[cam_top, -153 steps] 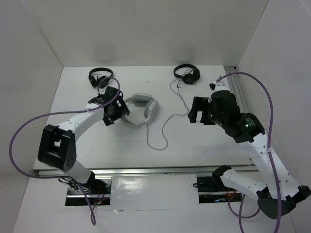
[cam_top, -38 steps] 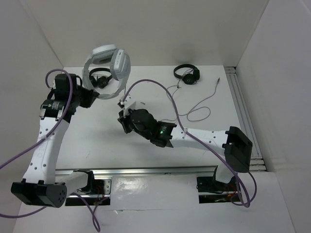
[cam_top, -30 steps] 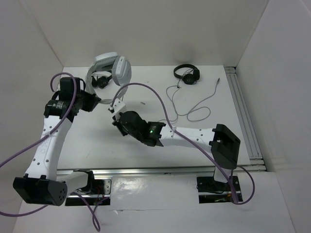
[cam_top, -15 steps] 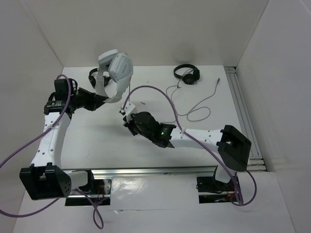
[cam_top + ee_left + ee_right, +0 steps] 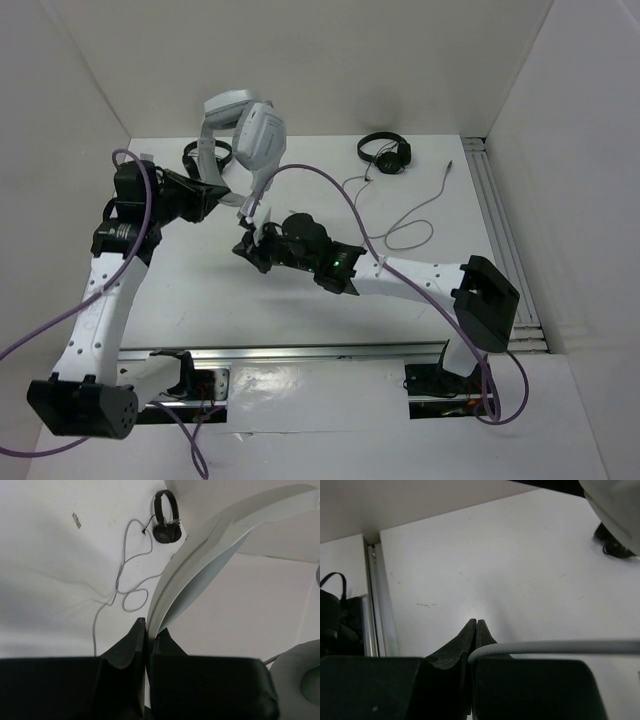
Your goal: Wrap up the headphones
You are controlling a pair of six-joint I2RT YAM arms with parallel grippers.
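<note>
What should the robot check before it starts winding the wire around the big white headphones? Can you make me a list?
1. Left gripper shut on the headband: ok.
2. Right gripper shut on the cable: ok.
3. Headphones lifted off the table: ok.
4. Cable wound round the headphones: not ok, its loops lie loose on the table.
5. Cable free of the black headphones: cannot tell, it runs close beside them.
</note>
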